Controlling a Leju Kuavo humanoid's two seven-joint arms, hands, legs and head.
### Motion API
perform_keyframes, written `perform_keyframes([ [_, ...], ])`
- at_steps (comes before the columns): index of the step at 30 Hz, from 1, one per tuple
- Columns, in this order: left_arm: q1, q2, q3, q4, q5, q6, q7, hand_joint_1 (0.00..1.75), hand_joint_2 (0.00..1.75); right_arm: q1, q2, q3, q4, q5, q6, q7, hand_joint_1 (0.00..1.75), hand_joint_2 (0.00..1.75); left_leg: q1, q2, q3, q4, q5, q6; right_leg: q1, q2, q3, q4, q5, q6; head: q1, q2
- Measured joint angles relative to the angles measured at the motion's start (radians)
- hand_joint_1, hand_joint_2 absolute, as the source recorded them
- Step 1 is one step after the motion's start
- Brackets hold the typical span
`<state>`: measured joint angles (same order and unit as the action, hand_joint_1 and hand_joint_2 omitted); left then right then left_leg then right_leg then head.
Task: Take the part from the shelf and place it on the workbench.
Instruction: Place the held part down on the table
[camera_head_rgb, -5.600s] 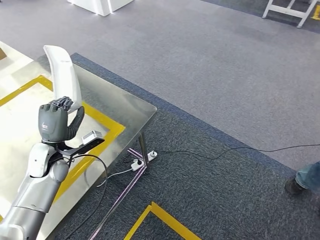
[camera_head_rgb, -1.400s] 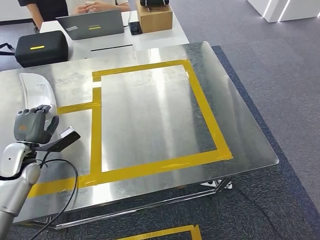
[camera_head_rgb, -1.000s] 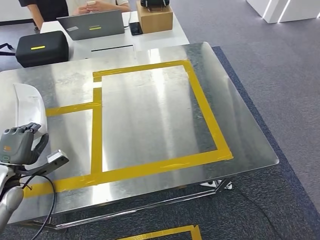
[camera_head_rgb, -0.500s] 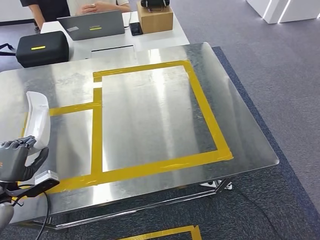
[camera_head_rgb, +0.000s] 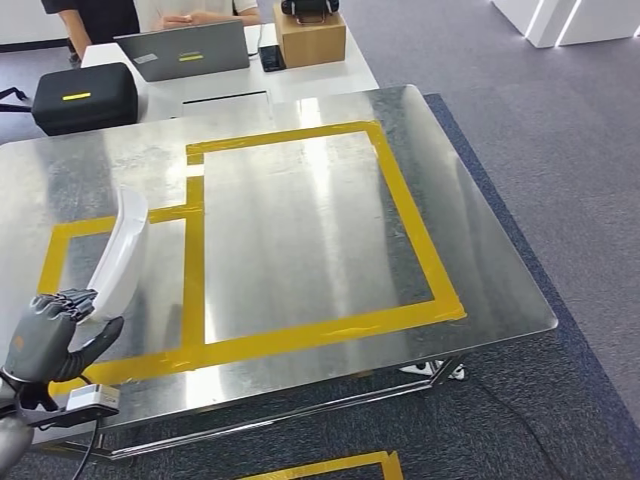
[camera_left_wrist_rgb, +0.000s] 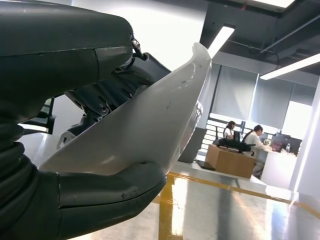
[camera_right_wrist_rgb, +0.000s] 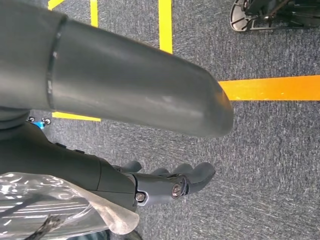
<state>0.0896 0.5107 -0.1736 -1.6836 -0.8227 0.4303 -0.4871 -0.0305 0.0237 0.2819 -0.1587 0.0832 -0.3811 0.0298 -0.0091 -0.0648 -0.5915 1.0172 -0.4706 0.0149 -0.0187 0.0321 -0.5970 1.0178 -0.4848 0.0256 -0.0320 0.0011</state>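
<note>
Workbench (camera_head_rgb: 317, 250): steel top with yellow tape lines.
Part (camera_head_rgb: 121, 250): white curved shell, tilted over the bench's left side, held at its lower end.
Left hand (camera_head_rgb: 47, 338): fingers and thumb clasp the part.
Right hand (camera_right_wrist_rgb: 166, 185): fingers extended over carpet, holding nothing.

Grey carpet (camera_head_rgb: 528, 130) marked with yellow floor tape (camera_right_wrist_rgb: 271, 88). Beyond the workbench's far edge, a white desk (camera_head_rgb: 317, 72) carrying laptop (camera_head_rgb: 189, 48), cardboard box (camera_head_rgb: 308, 36), black case (camera_head_rgb: 81, 96). Ceiling strip lights (camera_left_wrist_rgb: 220, 40) overhead.
</note>
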Motion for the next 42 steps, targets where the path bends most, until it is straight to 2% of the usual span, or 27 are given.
perform_keyframes([
  [1,-0.001,0.0,-0.003,0.001,0.0,0.0,0.002,1.75,1.75,0.0,0.0,0.0,0.0,0.0,0.0,0.0,0.0,0.0,0.0,0.0,0.0,0.0,0.0,0.0,0.0,0.0,0.0,0.0,0.0,0.0,0.0,0.0],
  [5,-0.009,0.005,-0.013,0.012,-0.02,-0.006,0.043,0.0,1.75,0.0,0.0,0.0,0.0,0.0,-0.001,0.002,0.0,0.0,0.0,0.0,0.0,0.0,0.0,0.0,0.0,0.0,0.0,0.0,0.0,0.0,0.0,0.0],
  [8,-0.024,0.006,-0.014,0.042,-0.048,-0.017,0.094,0.0,1.75,0.0,0.0,0.0,0.0,0.0,-0.002,0.005,0.0,0.0,0.0,0.0,0.0,0.0,0.0,0.0,0.0,0.0,0.0,0.0,0.0,0.0,0.0,0.0],
  [12,-0.042,0.006,-0.014,0.091,-0.063,-0.041,0.136,0.0,0.0,0.0,0.0,0.0,0.0,0.0,-0.003,0.006,0.0,0.0,0.0,0.0,0.0,0.0,0.0,0.0,0.0,0.0,0.0,0.0,0.0,0.0,0.0,0.0],
  [18,-0.062,-0.006,-0.008,0.144,-0.079,-0.048,0.183,0.0,0.0,-0.001,0.0,0.0,0.0,-0.001,-0.006,0.008,0.0,0.0,0.0,0.0,0.0,0.0,0.0,0.0,0.0,0.0,0.0,0.0,0.0,0.0,0.0,0.0],
  [27,-0.062,-0.033,0.021,0.164,-0.089,0.004,0.187,0.0,0.0,0.0,0.0,0.0,0.0,-0.002,-0.006,0.01,0.0,0.0,0.0,0.0,0.0,0.0,0.0,0.0,0.0,0.0,0.0,0.0,0.0,0.0,0.0,0.0],
  [42,-0.062,-0.06,0.044,0.166,-0.097,0.019,0.192,0.0,0.0,0.0,0.0,0.0,0.0,-0.003,-0.005,0.01,0.0,0.0,0.0,0.0,0.0,0.0,0.0,0.0,0.0,0.0,0.0,0.0,0.0,0.0,0.0,0.0],
])
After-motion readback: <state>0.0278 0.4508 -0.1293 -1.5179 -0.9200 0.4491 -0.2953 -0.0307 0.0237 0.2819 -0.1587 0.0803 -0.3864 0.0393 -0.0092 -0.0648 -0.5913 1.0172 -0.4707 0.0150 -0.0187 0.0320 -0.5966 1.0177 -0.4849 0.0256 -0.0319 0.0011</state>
